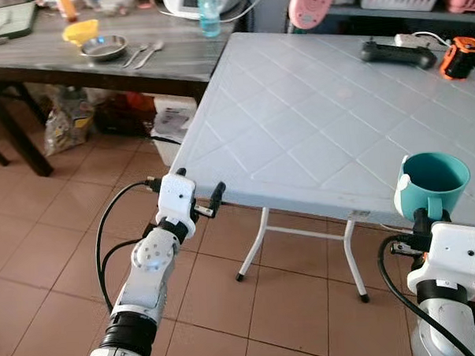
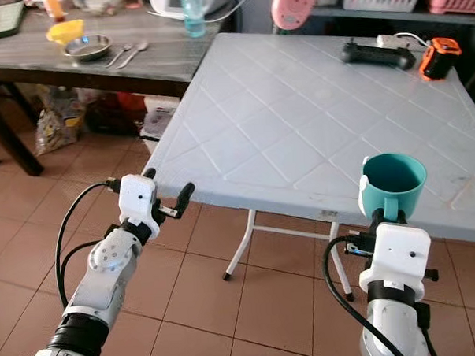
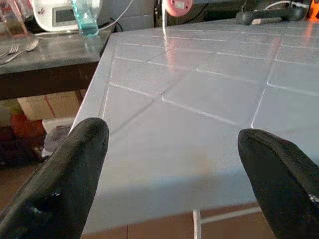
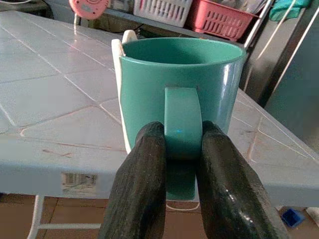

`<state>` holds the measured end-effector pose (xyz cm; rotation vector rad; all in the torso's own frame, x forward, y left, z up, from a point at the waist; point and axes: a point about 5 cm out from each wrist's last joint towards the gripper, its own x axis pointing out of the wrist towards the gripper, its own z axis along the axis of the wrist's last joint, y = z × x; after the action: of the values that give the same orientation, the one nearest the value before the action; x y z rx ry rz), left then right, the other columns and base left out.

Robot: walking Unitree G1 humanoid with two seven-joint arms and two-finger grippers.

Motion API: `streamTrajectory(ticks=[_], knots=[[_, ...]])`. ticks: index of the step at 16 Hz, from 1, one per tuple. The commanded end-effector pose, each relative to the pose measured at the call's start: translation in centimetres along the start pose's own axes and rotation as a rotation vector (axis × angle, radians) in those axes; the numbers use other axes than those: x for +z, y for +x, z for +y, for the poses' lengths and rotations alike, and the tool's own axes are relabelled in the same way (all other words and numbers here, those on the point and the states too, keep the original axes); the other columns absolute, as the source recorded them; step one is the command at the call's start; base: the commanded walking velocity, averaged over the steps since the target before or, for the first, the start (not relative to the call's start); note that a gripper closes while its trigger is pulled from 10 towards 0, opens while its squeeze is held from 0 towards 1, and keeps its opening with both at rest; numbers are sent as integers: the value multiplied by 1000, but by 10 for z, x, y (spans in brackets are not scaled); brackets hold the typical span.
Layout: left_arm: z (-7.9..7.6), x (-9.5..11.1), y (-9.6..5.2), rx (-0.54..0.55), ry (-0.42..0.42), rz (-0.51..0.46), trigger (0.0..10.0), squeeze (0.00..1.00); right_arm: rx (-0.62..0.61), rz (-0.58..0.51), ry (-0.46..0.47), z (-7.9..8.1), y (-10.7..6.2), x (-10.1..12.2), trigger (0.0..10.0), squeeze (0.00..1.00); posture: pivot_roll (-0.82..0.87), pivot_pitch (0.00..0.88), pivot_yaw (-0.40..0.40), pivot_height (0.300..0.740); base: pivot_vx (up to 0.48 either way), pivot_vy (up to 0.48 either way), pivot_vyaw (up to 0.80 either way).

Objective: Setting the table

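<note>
The right gripper (image 4: 182,149) pinches the handle of a teal mug (image 1: 432,184) between its two black fingers (image 4: 142,174), holding the mug upright at the near right edge of a pale grey folding table (image 1: 314,119); the mug's base does not rest on the tabletop. The left gripper (image 3: 174,169) hangs wide open and empty just off the table's near left corner, its fingers spread well apart with the table edge between them. Most of the diamond-patterned tabletop lies bare from the near edge to the far side, where a black handheld device (image 1: 398,53) and an orange-and-black object (image 1: 462,57) rest near the far right corner. Terracotta floor tiles (image 1: 51,233) run open under and to the left of the table's white legs (image 1: 256,244). Beyond the far left corner stands a dark wooden table (image 1: 98,62) carrying a steel bowl (image 1: 103,47), a yellow funnel (image 1: 80,31), a fork, a spoon and a clear blue bottle (image 1: 208,14); a pink object (image 1: 312,5) and plastic baskets (image 4: 192,12) sit on a shelf behind
</note>
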<state>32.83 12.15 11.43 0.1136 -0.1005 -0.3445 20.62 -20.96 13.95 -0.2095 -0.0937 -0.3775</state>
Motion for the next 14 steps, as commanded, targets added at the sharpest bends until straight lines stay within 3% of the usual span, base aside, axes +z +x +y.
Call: streamTrajectory(ticks=[1,4,14], knots=[[2,8,3,10,18,-33,10000,0,-12,-32,-2,-2,1,7,10000,0,-42,93,42,740,0,0,-800],[3,15,7,11,28,-59,10000,0,-17,-74,-8,-4,5,16,10000,0,-39,88,44,740,0,0,-800],[-1,16,11,15,26,-70,10000,0,-18,-82,-5,-3,7,16,10000,0,-41,74,49,740,0,0,-800]])
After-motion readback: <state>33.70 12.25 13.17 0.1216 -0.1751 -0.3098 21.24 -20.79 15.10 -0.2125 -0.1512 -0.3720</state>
